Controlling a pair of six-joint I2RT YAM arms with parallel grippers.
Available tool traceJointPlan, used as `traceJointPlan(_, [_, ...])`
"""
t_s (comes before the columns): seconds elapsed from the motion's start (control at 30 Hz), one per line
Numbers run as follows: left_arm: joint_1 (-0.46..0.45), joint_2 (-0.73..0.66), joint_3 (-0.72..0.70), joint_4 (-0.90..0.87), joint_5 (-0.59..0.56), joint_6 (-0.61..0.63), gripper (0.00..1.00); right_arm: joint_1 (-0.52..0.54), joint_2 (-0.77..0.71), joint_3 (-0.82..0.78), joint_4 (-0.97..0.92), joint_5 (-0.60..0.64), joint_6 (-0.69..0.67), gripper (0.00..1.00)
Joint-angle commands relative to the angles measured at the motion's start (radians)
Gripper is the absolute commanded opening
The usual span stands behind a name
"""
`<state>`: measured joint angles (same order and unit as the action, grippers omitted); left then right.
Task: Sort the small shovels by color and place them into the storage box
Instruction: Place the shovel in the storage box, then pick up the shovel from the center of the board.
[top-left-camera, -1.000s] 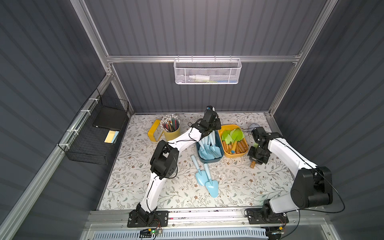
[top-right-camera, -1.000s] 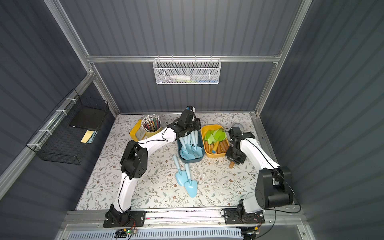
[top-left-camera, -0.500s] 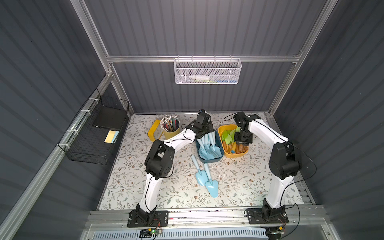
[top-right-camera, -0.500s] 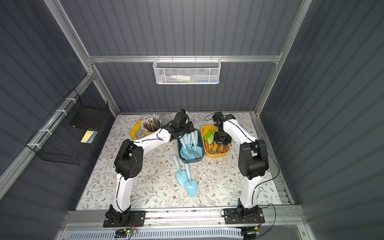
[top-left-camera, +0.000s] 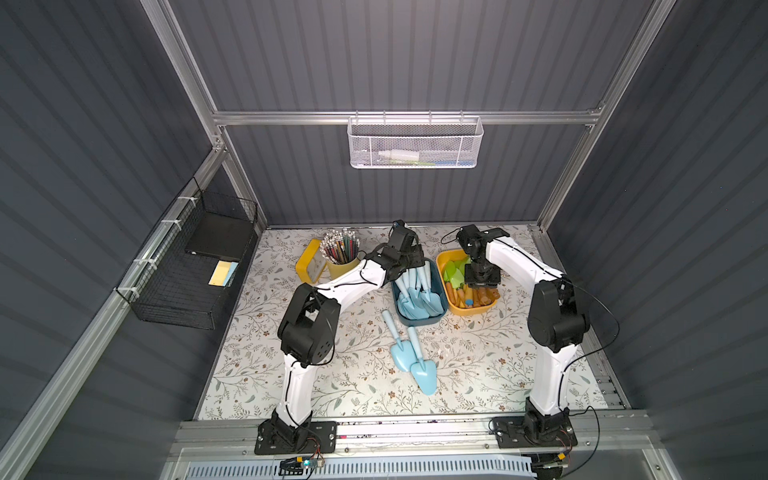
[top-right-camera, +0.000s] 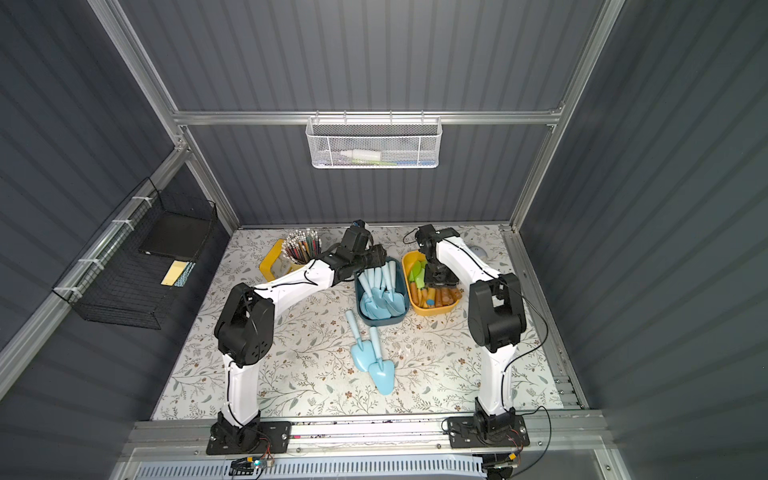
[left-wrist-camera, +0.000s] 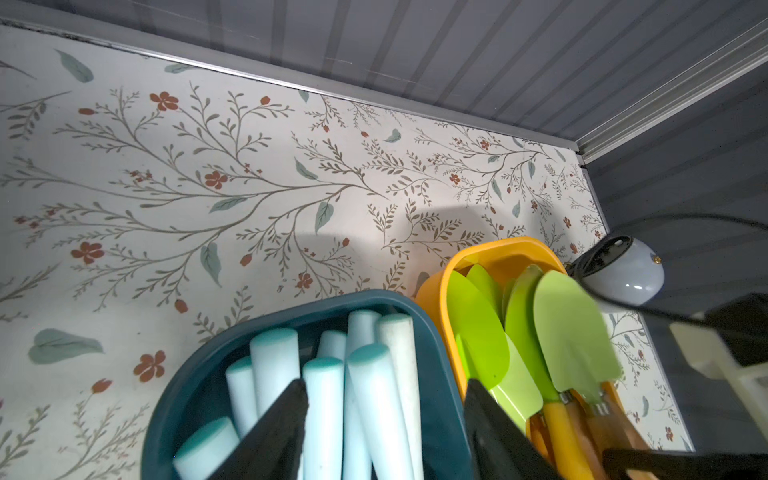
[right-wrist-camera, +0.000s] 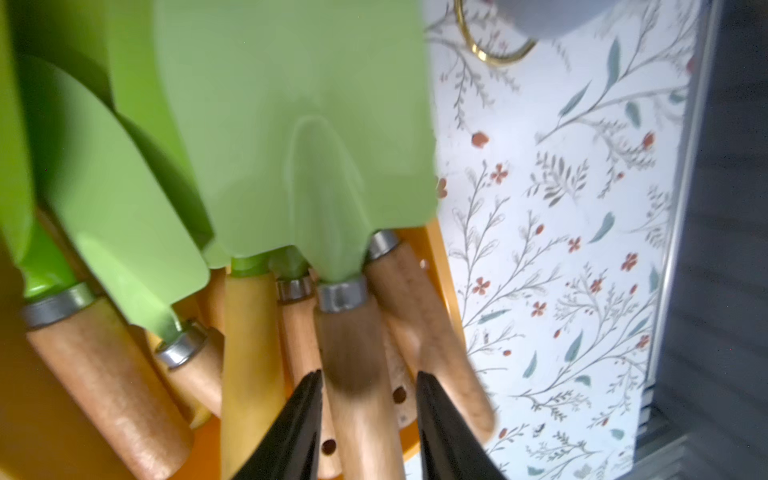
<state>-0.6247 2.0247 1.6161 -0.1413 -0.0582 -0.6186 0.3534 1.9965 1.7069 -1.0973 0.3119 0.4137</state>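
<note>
The dark-blue storage box (top-left-camera: 417, 321) holds several pale-blue small shovels (left-wrist-camera: 376, 399), handles toward the back wall. My left gripper (left-wrist-camera: 386, 384) hangs open over those handles, one finger on each side and touching none. Beside it, the yellow storage box (top-left-camera: 474, 310) holds several green-bladed shovels. My right gripper (right-wrist-camera: 368, 374) is open over it. A blurred wooden-handled green shovel (right-wrist-camera: 299, 137) lies between its fingers with a gap on both sides. Two more pale-blue shovels (top-left-camera: 401, 353) (top-left-camera: 424, 374) lie on the table in front of the blue box.
A yellow cup of coloured pencils (top-left-camera: 340, 253) stands at the back left, close to my left arm. A white round gadget (top-right-camera: 478, 251) sits at the back right corner. A black wire basket (top-left-camera: 191, 270) hangs on the left wall and a white mesh basket (top-left-camera: 415, 141) on the back wall.
My right arm swung from the table's right side to above the yellow box with a green shovel, then its jaws parted. My left gripper opened over the blue box.
</note>
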Motion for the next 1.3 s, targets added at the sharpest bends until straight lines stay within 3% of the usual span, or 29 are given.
traceJointPlan(0.0, [-0.027, -0.087, -0.042, -0.035, 0.002, -0.009, 0.65, -0.005, -0.075, 0.023, 0.032, -0.002, 0.001, 0.46])
traceJointPlan(0.27, [-0.050, -0.167, -0.199, -0.024, 0.043, -0.045, 0.65, -0.029, -0.187, -0.071, 0.150, 0.009, 0.053, 0.46])
traceJointPlan(0.47, [-0.177, -0.199, -0.326, -0.070, 0.064, -0.087, 0.65, -0.039, -0.209, -0.095, 0.181, -0.034, 0.072, 0.46])
traceJointPlan(0.63, [-0.251, -0.273, -0.428, -0.095, 0.063, -0.181, 0.65, -0.042, -0.239, -0.151, 0.223, -0.055, 0.088, 0.46])
traceJointPlan(0.9, [-0.346, -0.366, -0.460, -0.169, 0.015, -0.308, 0.65, -0.047, -0.264, -0.213, 0.250, -0.072, 0.081, 0.45])
traceJointPlan(1.27, [-0.418, -0.481, -0.572, -0.223, 0.004, -0.532, 0.63, -0.047, -0.286, -0.281, 0.292, -0.152, 0.082, 0.45])
